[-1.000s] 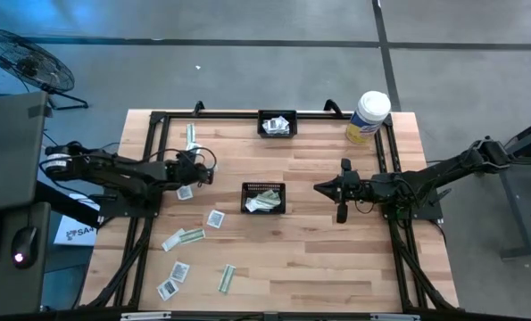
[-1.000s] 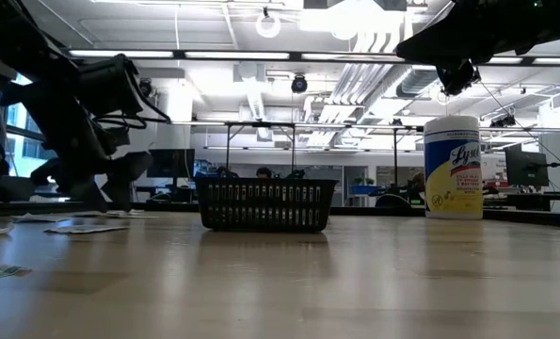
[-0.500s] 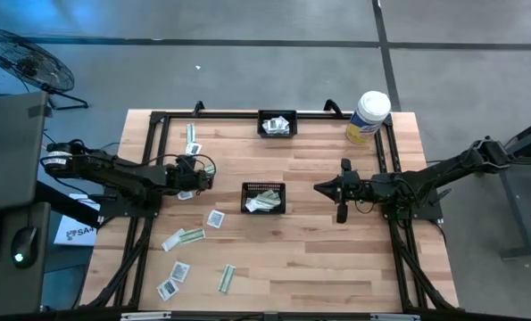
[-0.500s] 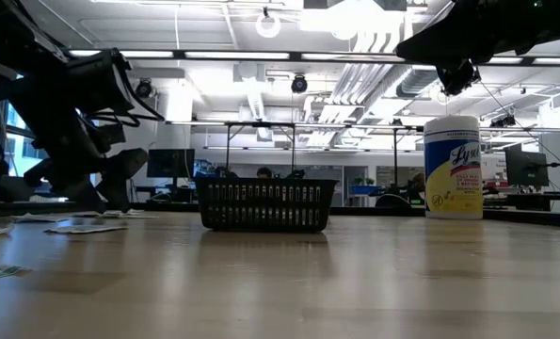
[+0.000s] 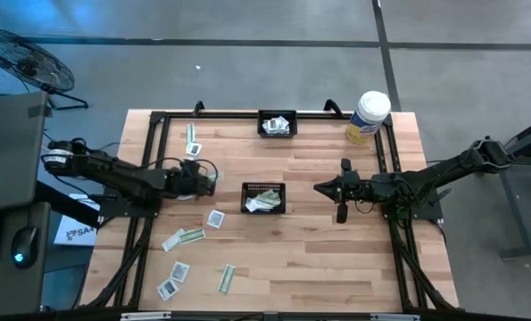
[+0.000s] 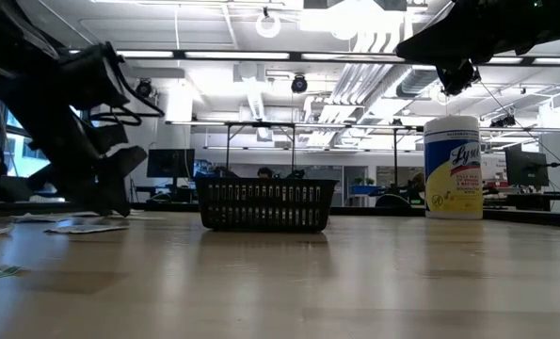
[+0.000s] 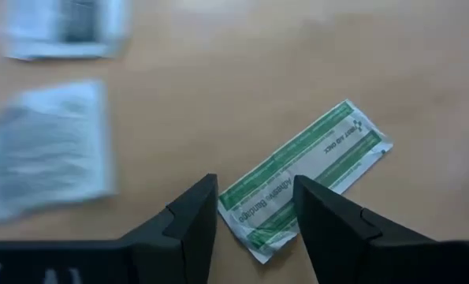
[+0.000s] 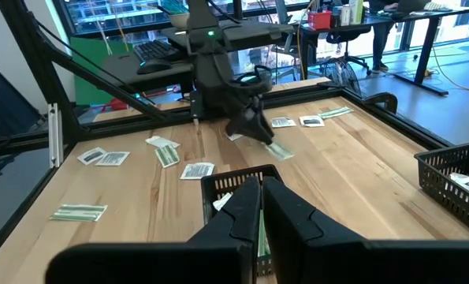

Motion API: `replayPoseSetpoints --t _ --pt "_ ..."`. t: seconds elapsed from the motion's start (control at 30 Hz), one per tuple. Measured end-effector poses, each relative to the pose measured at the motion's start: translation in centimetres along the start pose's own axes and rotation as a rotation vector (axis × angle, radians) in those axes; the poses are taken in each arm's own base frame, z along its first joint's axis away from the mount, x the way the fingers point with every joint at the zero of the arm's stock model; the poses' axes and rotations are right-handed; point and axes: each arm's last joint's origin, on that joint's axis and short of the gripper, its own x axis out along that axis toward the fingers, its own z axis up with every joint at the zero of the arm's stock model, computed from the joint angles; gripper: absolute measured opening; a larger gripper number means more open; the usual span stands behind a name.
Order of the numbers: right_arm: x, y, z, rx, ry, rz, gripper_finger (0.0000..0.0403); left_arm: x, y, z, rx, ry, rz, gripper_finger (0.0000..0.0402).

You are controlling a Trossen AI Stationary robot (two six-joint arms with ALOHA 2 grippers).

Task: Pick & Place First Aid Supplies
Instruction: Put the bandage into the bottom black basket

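My left gripper point(image 7: 254, 197) is open, low over the table's left part point(image 5: 206, 177). Its two fingers stand on either side of the near end of a green-and-white strip packet point(image 7: 305, 177) that lies flat on the wood. Two square white packets point(image 7: 49, 150) lie beside it. More first aid supplies lie loose on the left side: a strip point(image 5: 191, 135), a square point(image 5: 215, 218), strips point(image 5: 183, 237) and others near the front point(image 5: 227, 278). My right gripper point(image 5: 319, 188) hangs shut, above the table, right of the middle basket.
A black basket point(image 5: 263, 197) with packets in it stands mid-table, and a second one point(image 5: 277, 123) stands at the far edge. A white-and-yellow canister point(image 5: 368, 117) stands at the far right. A black frame point(image 5: 154, 152) runs along the table's sides. Bare wood lies near front right.
My left gripper has swung a little toward the table's near edge and the middle basket, staying low over the wood. It now covers the square packet that lay just near of it.
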Motion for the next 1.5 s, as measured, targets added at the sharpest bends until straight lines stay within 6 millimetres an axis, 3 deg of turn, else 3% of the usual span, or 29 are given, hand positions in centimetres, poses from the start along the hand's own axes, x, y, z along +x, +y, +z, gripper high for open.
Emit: replayPoseSetpoints --t 0.2,0.57,0.73,1.0,1.17,1.4,1.5 --pt "0.0 0.0 0.0 0.000 0.000 0.000 0.0012 -1.0 -1.2 -1.3 0.082 0.030 -0.116 0.0162" --pt "0.0 0.0 0.0 0.000 0.000 0.000 0.0012 -2.7 -1.3 -1.1 0.089 -0.003 -0.075 0.0162" --pt "0.0 0.0 0.0 0.000 0.000 0.000 0.0012 -2.0 -0.2 -1.9 0.031 -0.013 0.004 0.0162" --pt "0.0 0.0 0.0 0.000 0.000 0.000 0.0012 -0.9 -0.8 -2.8 0.027 -0.030 -0.031 0.0159" --pt "0.0 0.0 0.0 0.000 0.000 0.000 0.0012 -0.5 -0.7 -3.1 0.044 -0.029 -0.003 0.0117" --pt "0.0 0.0 0.0 0.000 0.001 0.000 0.0012 -0.5 -0.7 -3.1 0.053 -0.041 0.004 0.0018" --pt "0.0 0.0 0.0 0.000 0.000 0.000 0.0012 -0.7 -0.9 -2.9 0.080 -0.046 0.004 0.0006"
